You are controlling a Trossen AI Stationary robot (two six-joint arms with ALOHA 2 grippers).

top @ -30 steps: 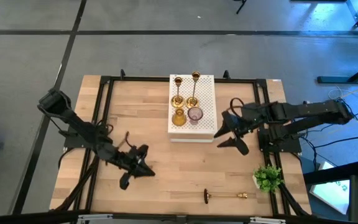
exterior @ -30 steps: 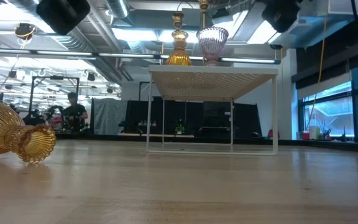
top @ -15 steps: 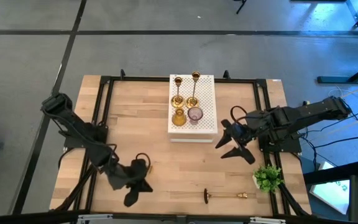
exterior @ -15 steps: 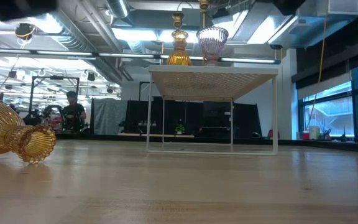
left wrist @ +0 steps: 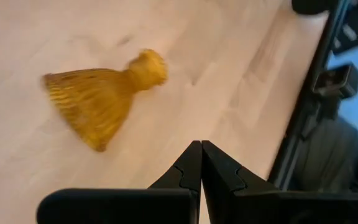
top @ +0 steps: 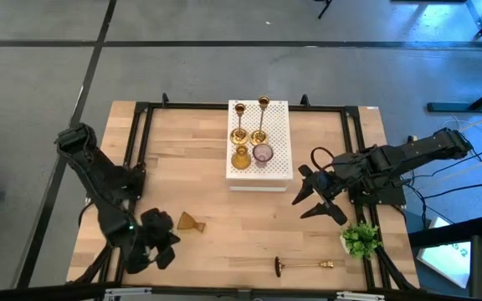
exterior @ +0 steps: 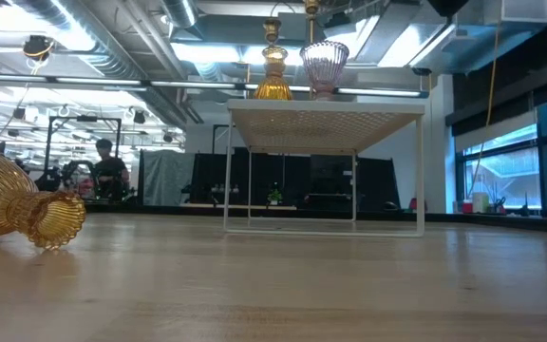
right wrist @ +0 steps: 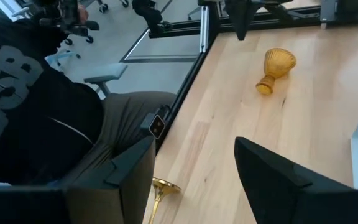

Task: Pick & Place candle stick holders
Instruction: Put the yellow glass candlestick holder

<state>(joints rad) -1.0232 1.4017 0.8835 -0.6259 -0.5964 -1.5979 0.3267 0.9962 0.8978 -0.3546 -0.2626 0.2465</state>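
Observation:
An amber glass holder (top: 189,222) lies on its side on the table at the near left; it also shows in the left wrist view (left wrist: 98,102) and the low view (exterior: 17,204). A brass candlestick (top: 304,265) lies on its side near the front edge. Two brass candlesticks (top: 238,121) (top: 262,117), an amber glass holder (top: 240,157) and a purple glass holder (top: 263,153) stand on the white perforated box (top: 279,138). My left gripper (top: 164,244) is shut and empty, just near-left of the fallen amber holder. My right gripper (top: 318,203) is open and empty, right of the box.
A small green plant (top: 360,238) stands at the near right, close to my right gripper. A seated person in a dark shirt (right wrist: 36,106) is beside the table's near edge. Black frame rails (top: 141,142) run along the table's sides.
My left gripper has drawn back toward the table's near-left corner, uncovering the amber holder, which stays lying on its side in the same spot. My right gripper has moved a little toward the near edge.

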